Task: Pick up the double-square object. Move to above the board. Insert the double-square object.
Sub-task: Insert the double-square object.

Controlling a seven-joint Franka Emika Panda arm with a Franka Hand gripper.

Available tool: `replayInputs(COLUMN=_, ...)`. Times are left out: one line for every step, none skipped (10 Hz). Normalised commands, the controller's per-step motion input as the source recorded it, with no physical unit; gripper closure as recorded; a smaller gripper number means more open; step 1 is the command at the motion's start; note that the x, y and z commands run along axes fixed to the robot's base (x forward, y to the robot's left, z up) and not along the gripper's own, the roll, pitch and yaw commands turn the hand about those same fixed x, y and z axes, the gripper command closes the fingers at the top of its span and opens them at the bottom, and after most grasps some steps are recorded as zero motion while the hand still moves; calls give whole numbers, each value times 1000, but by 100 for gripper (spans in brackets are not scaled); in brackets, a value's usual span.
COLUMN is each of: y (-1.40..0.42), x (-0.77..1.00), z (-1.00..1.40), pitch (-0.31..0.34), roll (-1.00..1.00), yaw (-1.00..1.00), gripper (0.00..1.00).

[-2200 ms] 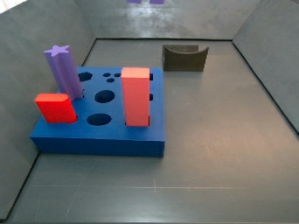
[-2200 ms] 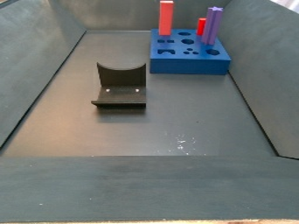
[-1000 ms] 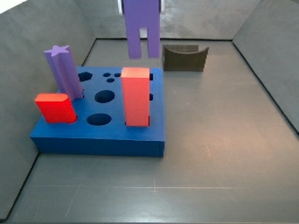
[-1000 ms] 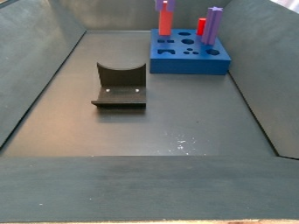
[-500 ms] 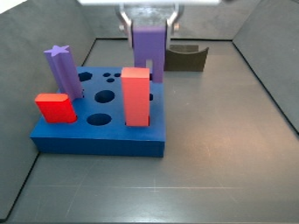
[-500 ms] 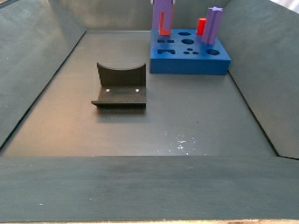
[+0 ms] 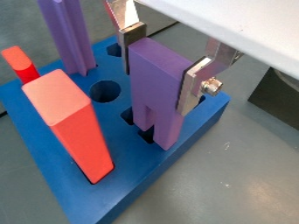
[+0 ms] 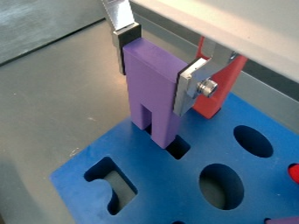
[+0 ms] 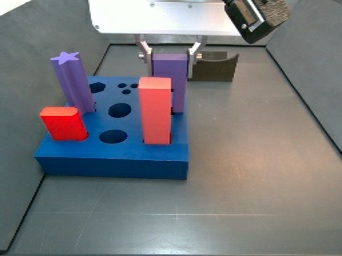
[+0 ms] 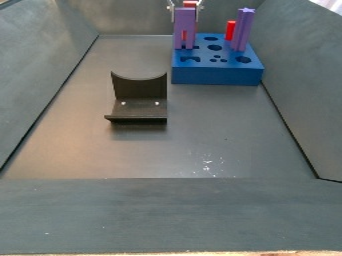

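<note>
Both wrist views show the gripper [image 7: 163,54] clamped on the double-square object [image 7: 160,92], its 2 silver fingers [image 8: 193,80] pressing opposite faces. The prism stands upright, its foot not yet in a hole [image 8: 176,149] in the board [image 8: 111,160]. A tall red block [image 7: 73,121] stands at its 8 o'clock. No writing is readable.

We can see the lower end of the double-square object [image 8: 156,92] where it meets the board [image 8: 122,156]; its foot hides part of the hole's rim in both wrist views. In a side view the tall red block [image 9: 158,110] covers its lower half. The gripper [image 10: 186,6] is plain to see there.
</note>
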Motion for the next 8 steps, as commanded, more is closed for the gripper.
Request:
replayInputs(y=-131, x=-149, z=0, pitch=0, roll=149, yaw=0, gripper=100)
replayInputs(y=-123, x=-223, z=0, pitch=-51, roll=174, yaw=0, gripper=100)
replayInputs(y=0, x=-254, z=-60, pitch=-11, roll=71, yaw=0, gripper=100)
replayInputs(y=0, x=-254, z=-49, pitch=0, roll=60, yaw=0, gripper=100)
replayInputs(y=0, x=-149, z=-83, pitch=0, roll=0, yaw=0, gripper=100)
replayInputs(y=0, x=-26, z=-134, pitch=0, roll=0, yaw=0, gripper=100)
replayInputs(y=0, x=0, z=-254, pitch=0, roll=-51, yaw=0, gripper=100)
replayInputs(y=0, x=97, z=-586, pitch=0, roll=-174, yaw=0, gripper=100)
